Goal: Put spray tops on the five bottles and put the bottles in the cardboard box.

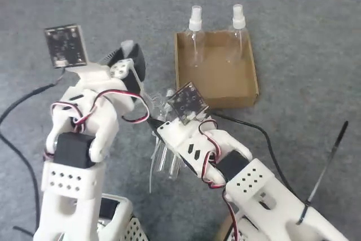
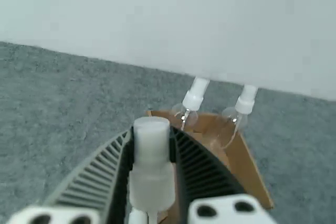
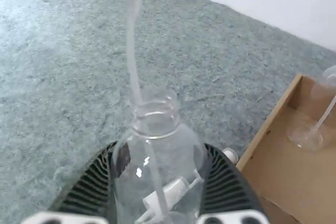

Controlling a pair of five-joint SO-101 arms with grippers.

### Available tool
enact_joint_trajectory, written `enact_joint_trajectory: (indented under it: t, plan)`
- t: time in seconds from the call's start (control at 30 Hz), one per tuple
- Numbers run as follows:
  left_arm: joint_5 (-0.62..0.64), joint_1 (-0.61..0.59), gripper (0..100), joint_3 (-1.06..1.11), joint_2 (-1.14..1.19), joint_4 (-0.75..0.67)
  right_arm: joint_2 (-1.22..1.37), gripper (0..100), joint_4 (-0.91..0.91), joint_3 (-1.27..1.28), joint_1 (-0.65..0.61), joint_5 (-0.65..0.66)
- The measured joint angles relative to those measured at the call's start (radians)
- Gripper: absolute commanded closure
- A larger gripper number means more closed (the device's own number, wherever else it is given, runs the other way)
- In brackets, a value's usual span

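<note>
My left gripper (image 2: 151, 137) is shut on a white spray top (image 2: 151, 153), held above the neck of a clear bottle (image 3: 157, 145). The top's thin dip tube (image 3: 132, 51) hangs down into that bottle's open neck. My right gripper (image 3: 160, 158) is shut on the bottle's body and holds it upright. In the high view the left gripper (image 1: 135, 69) and the held bottle (image 1: 162, 105) meet just left of the cardboard box (image 1: 248, 91). Two capped bottles (image 1: 196, 29) (image 1: 238, 26) stand at the box's far wall.
Loose clear bottles (image 1: 164, 159) lie on the grey carpet under the right arm. A white spray top (image 3: 229, 154) lies on the carpet beside the box wall (image 3: 273, 124). Black cables (image 1: 265, 139) run right of the right arm, and a black strap (image 1: 330, 159) sticks up there.
</note>
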Motion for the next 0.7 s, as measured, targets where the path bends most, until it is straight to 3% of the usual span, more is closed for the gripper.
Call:
enact_joint_trajectory:
  t: [0.13, 0.33, 0.7]
  plan:
    - [-0.021, 0.021, 99, -0.002, 0.000, 0.038, 0.000, 99.2, 0.000, 0.000, 0.000, -0.037]
    - [-0.117, 0.147, 99, 0.018, 0.002, 0.089, -0.002, 99.2, 0.000, 0.025, 0.000, -0.044]
    - [-0.137, 0.161, 99, 0.086, 0.002, 0.089, -0.012, 99.2, 0.000, 0.044, 0.006, -0.044]
